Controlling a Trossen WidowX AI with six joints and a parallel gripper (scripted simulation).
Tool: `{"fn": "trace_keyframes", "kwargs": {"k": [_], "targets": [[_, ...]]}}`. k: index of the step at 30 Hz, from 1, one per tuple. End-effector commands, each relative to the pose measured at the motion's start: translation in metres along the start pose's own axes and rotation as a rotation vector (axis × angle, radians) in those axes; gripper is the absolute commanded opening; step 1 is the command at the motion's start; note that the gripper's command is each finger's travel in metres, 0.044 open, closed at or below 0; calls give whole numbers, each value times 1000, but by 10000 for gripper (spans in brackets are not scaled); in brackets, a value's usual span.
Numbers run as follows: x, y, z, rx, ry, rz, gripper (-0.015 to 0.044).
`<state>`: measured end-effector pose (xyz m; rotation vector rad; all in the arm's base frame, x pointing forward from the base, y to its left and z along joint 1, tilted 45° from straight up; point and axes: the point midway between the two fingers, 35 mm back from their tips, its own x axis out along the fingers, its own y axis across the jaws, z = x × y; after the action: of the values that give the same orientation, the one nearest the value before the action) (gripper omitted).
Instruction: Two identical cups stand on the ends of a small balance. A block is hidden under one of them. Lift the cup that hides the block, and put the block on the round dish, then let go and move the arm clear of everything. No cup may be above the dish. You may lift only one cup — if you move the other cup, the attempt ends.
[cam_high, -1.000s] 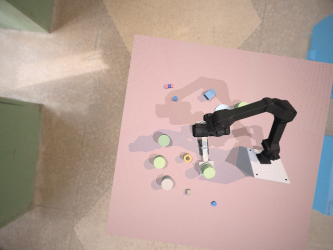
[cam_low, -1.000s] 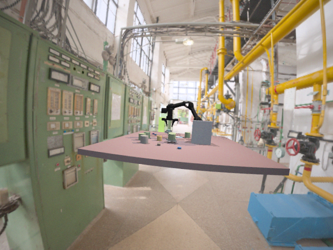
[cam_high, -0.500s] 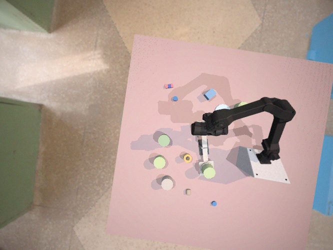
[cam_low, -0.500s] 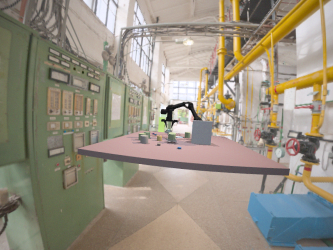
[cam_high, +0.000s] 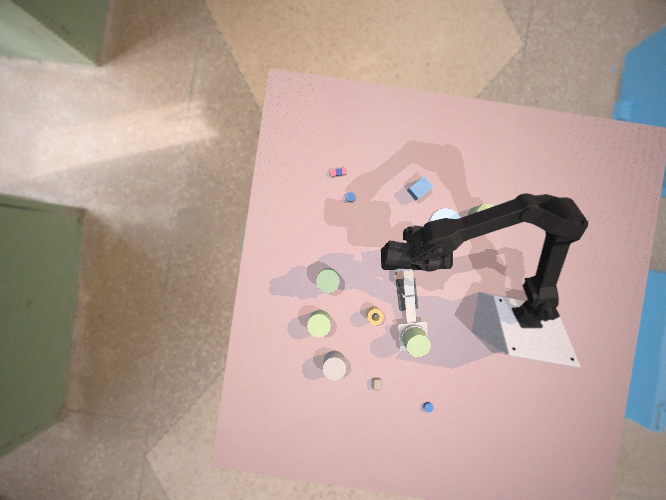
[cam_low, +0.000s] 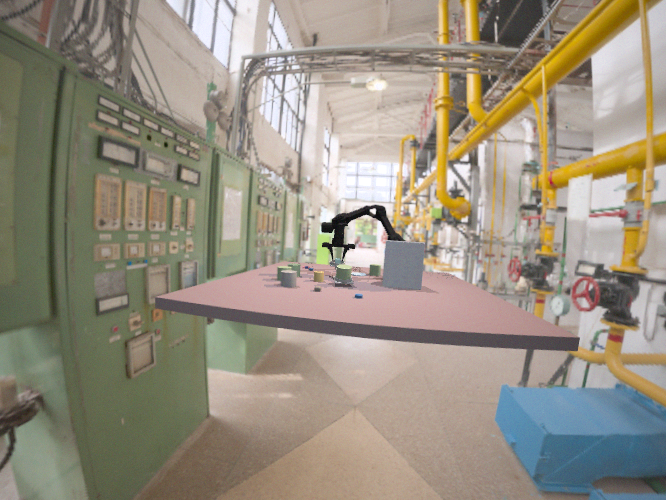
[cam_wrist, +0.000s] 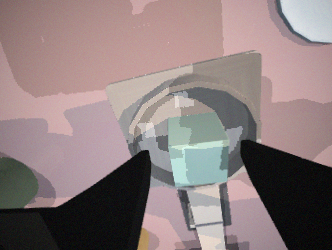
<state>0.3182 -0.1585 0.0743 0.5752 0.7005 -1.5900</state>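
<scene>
The balance (cam_high: 409, 309) (cam_wrist: 207, 212) has a pan at each end. A pale teal block (cam_wrist: 200, 162) lies uncovered in the far pan. My gripper (cam_low: 338, 261) (cam_wrist: 194, 152) is open above it, with a fingertip to each side; nothing is held. The arm hides that pan in the top view. A green cup (cam_high: 417, 344) (cam_low: 343, 272) stands on the other pan. Another green cup (cam_high: 485, 207) (cam_low: 374, 270) stands on the table beyond the dish. The round pale dish (cam_high: 443, 215) (cam_wrist: 310, 17) has no block or cup visible on it; the arm partly covers it in the top view.
Two green cylinders (cam_high: 327, 280) (cam_high: 319, 323) and a whitish one (cam_high: 334, 368) stand left of the balance. A yellow ring (cam_high: 369, 312) is close beside the beam. A blue box (cam_high: 420, 187) lies near the dish. A beige piece (cam_high: 377, 384) and small blue disc (cam_high: 428, 407) lie beyond the cup-bearing pan.
</scene>
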Motion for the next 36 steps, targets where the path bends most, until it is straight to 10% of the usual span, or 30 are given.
{"fn": "trace_keyframes", "kwargs": {"k": [1, 20, 36], "targets": [[7, -1, 0, -6, -6, -2, 260], [4, 5, 0, -33, 9, 28, 0], [-83, -1, -1, -8, -2, -2, 0]]}}
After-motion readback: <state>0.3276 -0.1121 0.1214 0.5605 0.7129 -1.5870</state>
